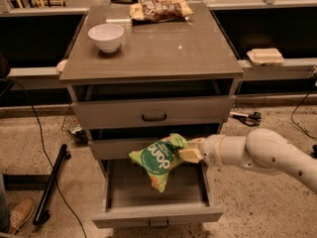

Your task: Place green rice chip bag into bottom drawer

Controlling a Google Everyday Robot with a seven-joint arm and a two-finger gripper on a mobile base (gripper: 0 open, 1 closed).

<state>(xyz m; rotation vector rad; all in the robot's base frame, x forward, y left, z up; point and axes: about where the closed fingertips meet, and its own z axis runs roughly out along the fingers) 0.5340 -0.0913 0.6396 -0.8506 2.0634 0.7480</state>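
White bowl [105, 36] sits on the table [163, 53] top, left side. Brown snack bag [159, 10] lies at the table's back edge, centre. Green rice chip bag [159, 158] hangs in front of the table's middle drawer [111, 148], above the pulled-out bottom drawer [158, 216], lower tip pointing down toward the tray. My gripper [190, 153] reaches in from the table's right side, clamped on the bag's right edge.

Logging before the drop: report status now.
Gripper shut on green rice chip bag, over open bottom drawer. Bag not yet released. Nothing between bag and drawer.
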